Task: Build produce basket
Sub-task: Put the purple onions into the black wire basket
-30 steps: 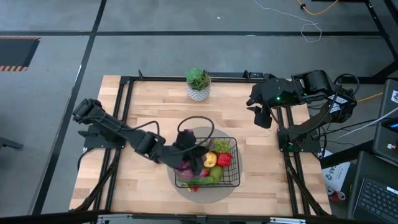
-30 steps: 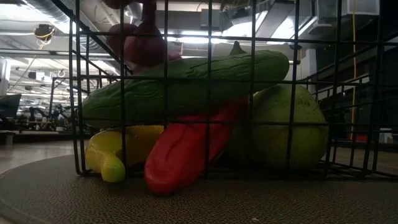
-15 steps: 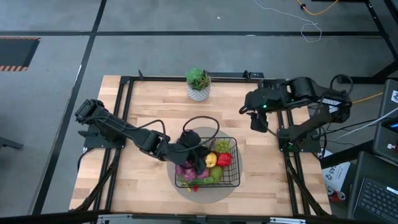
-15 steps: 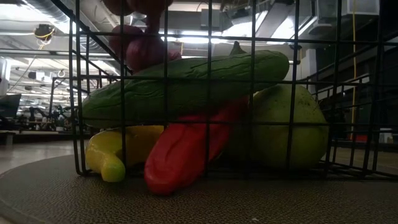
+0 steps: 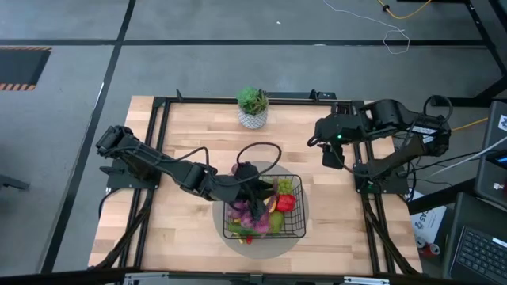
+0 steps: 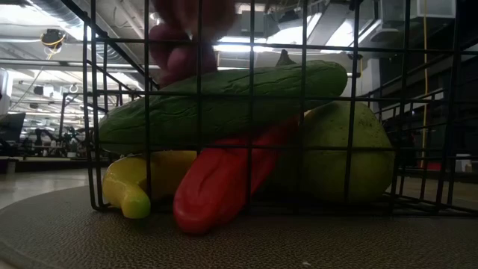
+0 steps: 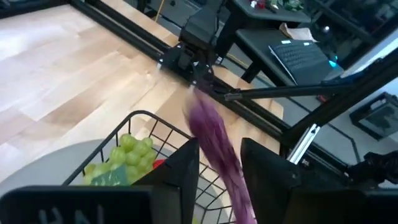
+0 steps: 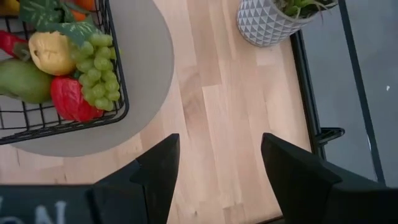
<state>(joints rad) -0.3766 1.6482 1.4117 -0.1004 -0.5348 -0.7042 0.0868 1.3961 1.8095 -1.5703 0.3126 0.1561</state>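
Left pincer (image 5: 255, 198): over the basket (image 5: 295, 226), fingers (image 7: 180, 171) apart, purple onions (image 7: 214, 146) blurred between them; contact with the fingers cannot be told. In the low view, purple onions (image 6: 183, 52) directly above the cucumber (image 6: 224, 101), at the top of the pile.

Basket: beneath the left pincer, on a round grey mat (image 8: 146, 81) on the worktop (image 5: 198, 134). Contents below the pincer: cucumber lying across a red pepper (image 6: 224, 179), banana (image 6: 138, 183) and pear (image 6: 347, 153). Beside the pincer, toward the right arm: green grapes (image 8: 96, 71), a yellow fruit (image 8: 53, 53) and a red piece (image 8: 73, 99) just beside the grapes.

Right pincer (image 5: 333, 154): well apart from the basket, above bare worktop near the right frame rail, fingers (image 8: 158, 168) wide apart, nothing between them.

Potted plant (image 5: 253, 107): at the far worktop edge, apart from both pincers.
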